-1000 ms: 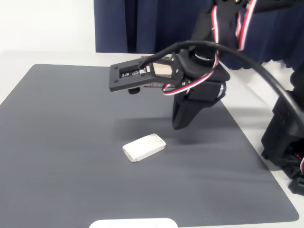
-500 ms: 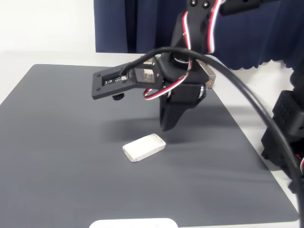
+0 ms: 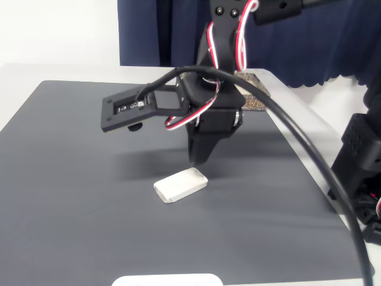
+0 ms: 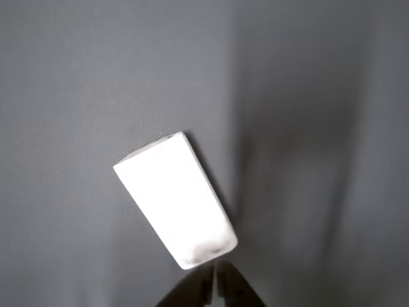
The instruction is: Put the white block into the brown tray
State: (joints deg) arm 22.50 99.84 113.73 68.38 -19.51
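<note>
1. Wrist view has my pincer (image 4: pixel 214 289) at the bottom edge, its two finger tips drawn together with a thin slit between them and nothing held in it. The fixed view shows the same thing (image 3: pixel 196 156): a dark wedge pointing down, empty, hanging just above the mat.

2. Taking the white block (image 3: pixel 180 184) as the landmark: my tips sit just off its near short end in the wrist view, close but apart from it. In the fixed view I hang just above and behind its right end.

3. The white block (image 4: pixel 175 199) lies flat on the grey mat (image 3: pixel 71 196), untouched. Its long axis runs on a diagonal in the wrist view, from upper left down to lower right, with the lower-right end pointing at my tips. In the fixed view the long axis runs left to right, rising slightly to the right.

4. The brown tray (image 3: pixel 253 101) stands well behind the block, at the mat's far edge, mostly hidden by my arm; its wood-grain side and label marks peek out.

5. I judge the step in hand to be the approach for the pick; nothing is grasped yet. The next move calls for spreading my fingers, shifting forward over the block's middle, and turning my wrist so the fingers close across its short width, then descending.

6. A white rounded shape (image 3: pixel 168 279) sits at the mat's near edge, well in front of the block.
</note>
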